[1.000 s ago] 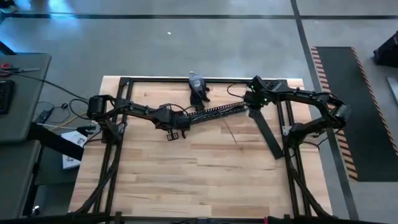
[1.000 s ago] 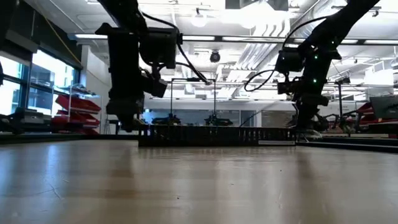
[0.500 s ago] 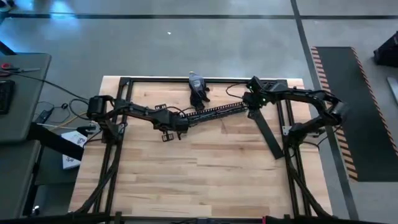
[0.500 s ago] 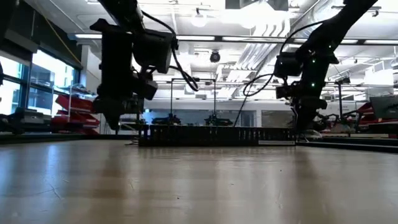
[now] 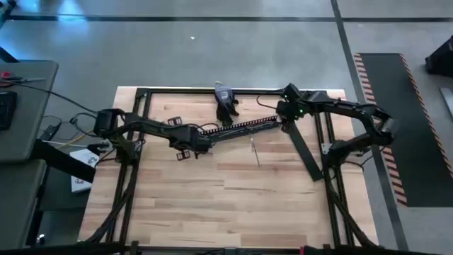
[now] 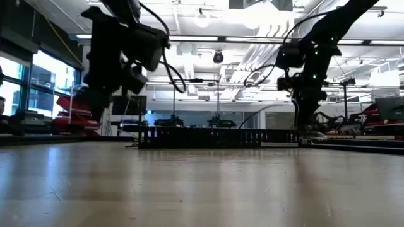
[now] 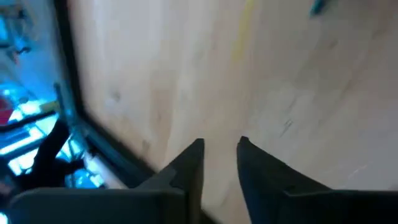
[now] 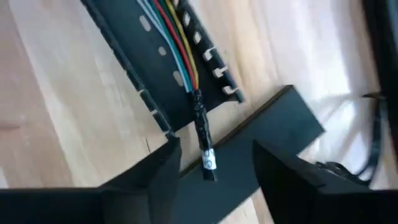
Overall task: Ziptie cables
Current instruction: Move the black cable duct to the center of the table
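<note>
Two grippers: left gripper (image 7: 219, 155) released | right gripper (image 8: 214, 158) released over cables (image 8: 177, 46) (four coloured strands); one duct (image 5: 241, 127)

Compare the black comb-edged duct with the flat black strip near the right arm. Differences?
Edges: the black comb-edged plastic duct has toothed sides, while the flat black plastic lid strip is plain.
Pose: the duct lies nearly across the table, and the lid strip runs at a steep angle to it.
Contents: the duct holds thin coloured wires; the lid strip is flat, not a channel.
Shared: both are black, long and lie on the wooden table.
</note>
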You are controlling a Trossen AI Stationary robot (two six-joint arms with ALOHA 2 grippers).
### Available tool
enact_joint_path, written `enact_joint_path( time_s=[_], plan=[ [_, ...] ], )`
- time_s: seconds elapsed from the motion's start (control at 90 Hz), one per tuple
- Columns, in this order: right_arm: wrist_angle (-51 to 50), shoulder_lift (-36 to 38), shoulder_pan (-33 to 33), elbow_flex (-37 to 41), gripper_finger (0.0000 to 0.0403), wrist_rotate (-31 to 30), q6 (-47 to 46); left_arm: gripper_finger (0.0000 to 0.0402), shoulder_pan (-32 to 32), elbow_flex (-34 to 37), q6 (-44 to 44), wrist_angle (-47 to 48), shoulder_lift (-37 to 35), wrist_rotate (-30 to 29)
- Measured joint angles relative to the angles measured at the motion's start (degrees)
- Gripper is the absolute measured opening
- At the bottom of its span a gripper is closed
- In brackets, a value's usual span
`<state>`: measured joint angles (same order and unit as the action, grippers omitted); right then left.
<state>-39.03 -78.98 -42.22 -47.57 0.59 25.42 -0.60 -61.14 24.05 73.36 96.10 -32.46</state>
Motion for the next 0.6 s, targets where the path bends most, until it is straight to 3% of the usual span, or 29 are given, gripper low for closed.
enact_joint_path(
  time_s=[0.133,0.267,0.4,0.6],
  plan=[
    [-3.61,2.79,0.23,-3.07,0.0219,-0.31,-4.23,0.0103,2.38,0.0,7.8,3.18,-6.01,-2.82],
    [-2.4,6.45,1.34,-3.22,0.0213,10.7,-1.63,0.0098,5.65,-0.01,20.11,2.37,-13.17,-5.37],
    [3.73,7.19,4.46,-1.13,0.0205,19.31,-1.15,0.0093,10.19,-0.02,30.11,-6.06,-17.56,-9.1],
    [16.23,4.94,12.38,3.8,0.0201,19.44,-0.52,0.0092,16.26,-0.02,29.14,-21.68,-16.36,-17.09]
  ],
)
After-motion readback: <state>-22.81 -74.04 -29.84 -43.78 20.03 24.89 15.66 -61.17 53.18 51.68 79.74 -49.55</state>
